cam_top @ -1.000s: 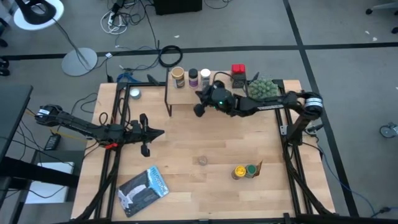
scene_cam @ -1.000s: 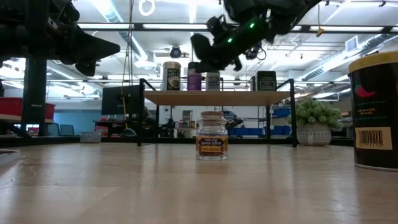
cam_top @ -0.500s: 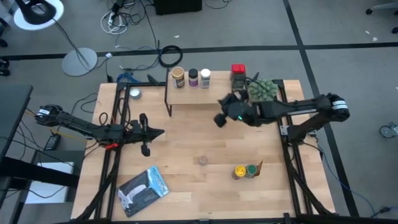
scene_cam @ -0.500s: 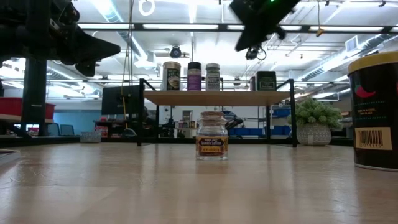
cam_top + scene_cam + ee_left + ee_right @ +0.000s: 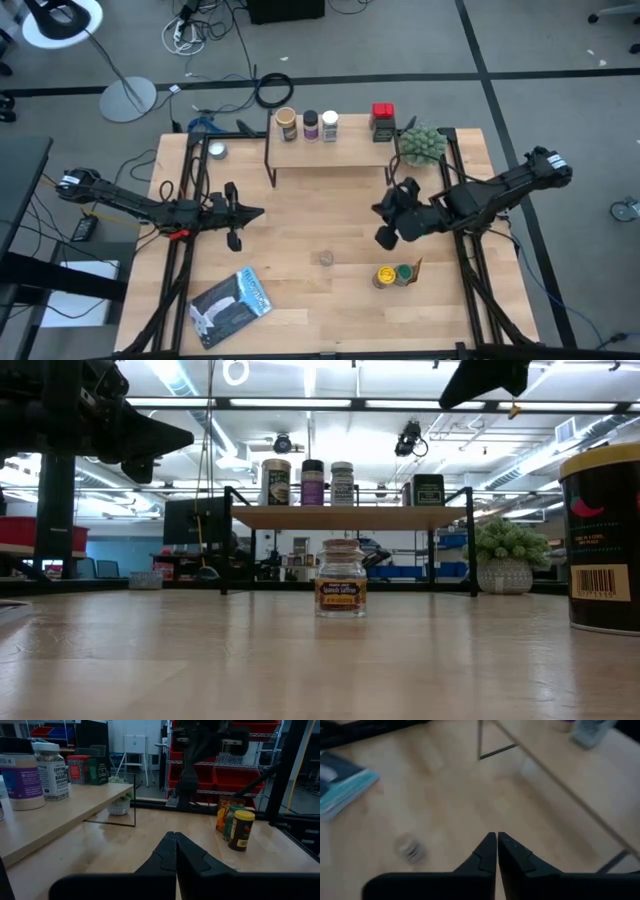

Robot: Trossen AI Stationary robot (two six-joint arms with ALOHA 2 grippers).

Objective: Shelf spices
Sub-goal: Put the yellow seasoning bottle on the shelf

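Observation:
The shelf (image 5: 330, 152), a light board on black legs, stands at the table's far side. On its top stand three jars (image 5: 310, 124) and a red-lidded tin (image 5: 382, 120). A small tan-lidded jar (image 5: 326, 258) stands on the table in the middle (image 5: 341, 578). Yellow-lidded (image 5: 385, 276) and green-lidded (image 5: 404, 272) jars stand near the right front. My right gripper (image 5: 384, 238) hangs shut and empty above the table, between the shelf and those jars. My left gripper (image 5: 260, 212) is shut and empty at the left.
A fuzzy green plant (image 5: 422, 143) sits at the shelf's right end. A silver-blue pouch (image 5: 232, 300) lies flat at the near left. A small silver-lidded item (image 5: 216, 151) lies at the far left. In the low view a large dark tin (image 5: 605, 540) looms close on the right.
My right gripper has drawn back from just in front of the shelf, travelling toward the near and right edges of the table, and now hangs over the open board near the yellow- and green-lidded jars. The jars on the shelf stand as before.

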